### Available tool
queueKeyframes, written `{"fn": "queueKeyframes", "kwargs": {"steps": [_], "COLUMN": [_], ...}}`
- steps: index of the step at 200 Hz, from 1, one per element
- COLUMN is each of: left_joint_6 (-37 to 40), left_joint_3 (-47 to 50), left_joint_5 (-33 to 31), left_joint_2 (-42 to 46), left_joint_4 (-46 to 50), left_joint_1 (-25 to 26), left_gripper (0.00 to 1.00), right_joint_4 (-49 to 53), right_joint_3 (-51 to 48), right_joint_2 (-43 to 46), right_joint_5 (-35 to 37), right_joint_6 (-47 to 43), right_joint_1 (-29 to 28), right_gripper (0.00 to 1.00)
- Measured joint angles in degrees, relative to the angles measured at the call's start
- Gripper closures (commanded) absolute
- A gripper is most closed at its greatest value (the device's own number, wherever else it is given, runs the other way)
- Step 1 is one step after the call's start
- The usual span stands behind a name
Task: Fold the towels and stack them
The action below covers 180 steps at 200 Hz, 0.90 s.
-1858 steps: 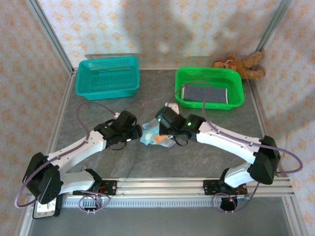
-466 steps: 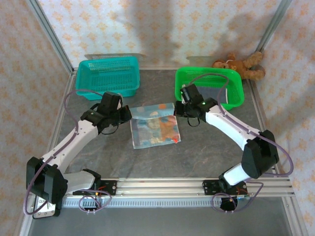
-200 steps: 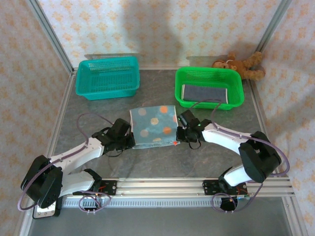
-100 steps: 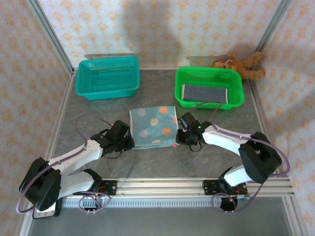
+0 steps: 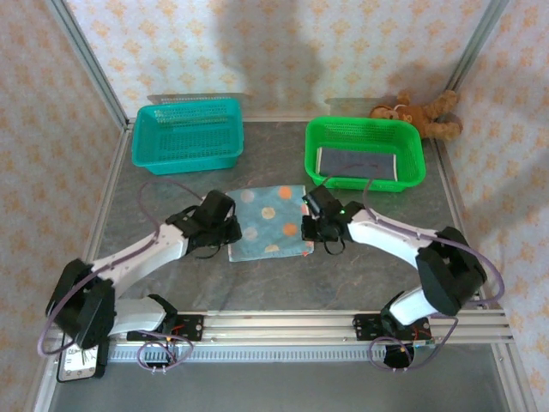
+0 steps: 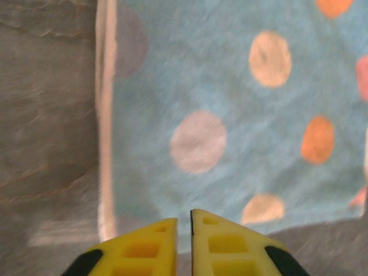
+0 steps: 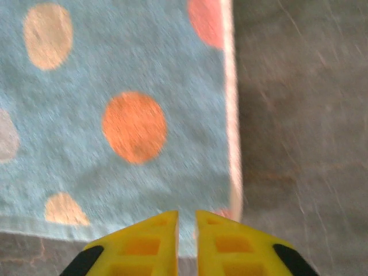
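A folded light-blue towel (image 5: pixel 270 221) with orange, cream and grey dots lies flat in the middle of the table. In the left wrist view this towel (image 6: pixel 230 103) has its white left hem and near edge showing. In the right wrist view the towel (image 7: pixel 132 86) shows its right hem. My left gripper (image 5: pixel 232 233) is shut at the towel's left side. Its yellow fingertips (image 6: pixel 191 215) hover over the near edge with no cloth seen between them. My right gripper (image 5: pixel 306 230) is shut at the right side, by the near right corner (image 7: pixel 187 215). A dark grey folded towel (image 5: pixel 356 161) lies in the green basket (image 5: pixel 413 163).
A teal basket (image 5: pixel 187 133) stands at the back left with nothing visible in it. A brown teddy bear (image 5: pixel 420 113) lies at the back right corner. Patterned walls close the table on three sides. Bare grey tabletop (image 5: pixel 274 283) lies between the towel and the arms' rail.
Both grippers laid the bunched-up towel flat on the table and let go of it. The towel now lies folded, dots up.
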<state>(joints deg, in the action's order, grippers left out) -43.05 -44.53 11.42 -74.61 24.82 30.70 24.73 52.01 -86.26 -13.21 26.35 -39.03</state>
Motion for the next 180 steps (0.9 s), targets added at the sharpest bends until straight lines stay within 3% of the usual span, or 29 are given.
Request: {"fn": "queueKeyframes", "kwargs": {"steps": [38, 68, 118, 159, 180], "left_joint_6": [1.14, 0.96, -1.49, -3.02, -2.91], "left_joint_3": [-4.61, -3.13, 7.30, 13.88, 12.57], "left_joint_5": [-0.11, -0.33, -1.86, -2.71, -2.93], "left_joint_2": [-13.29, -16.76, -6.12, 6.54, 10.29], "left_joint_4": [-2.21, -2.34, -2.49, 4.13, 6.64], "left_joint_1": [-0.09, -0.09, -0.09, -0.11, -1.20], "left_gripper": [1.00, 1.00, 1.00, 0.97, 1.00], "right_joint_4": [-1.92, -2.99, -8.39, -9.09, -5.99], "right_joint_3": [3.85, 3.28, -1.60, -3.48, -1.75], "right_joint_2": [-8.90, -11.43, -9.03, -7.30, -7.13], "right_joint_5": [0.59, 0.52, 1.42, 1.62, 3.02], "right_joint_6": [-1.11, -0.87, 3.41, 8.22, 8.55], "right_joint_1": [0.00, -0.50, -7.63, -13.88, -14.03], "right_gripper": [0.93, 0.92, 0.92, 0.89, 0.97]}}
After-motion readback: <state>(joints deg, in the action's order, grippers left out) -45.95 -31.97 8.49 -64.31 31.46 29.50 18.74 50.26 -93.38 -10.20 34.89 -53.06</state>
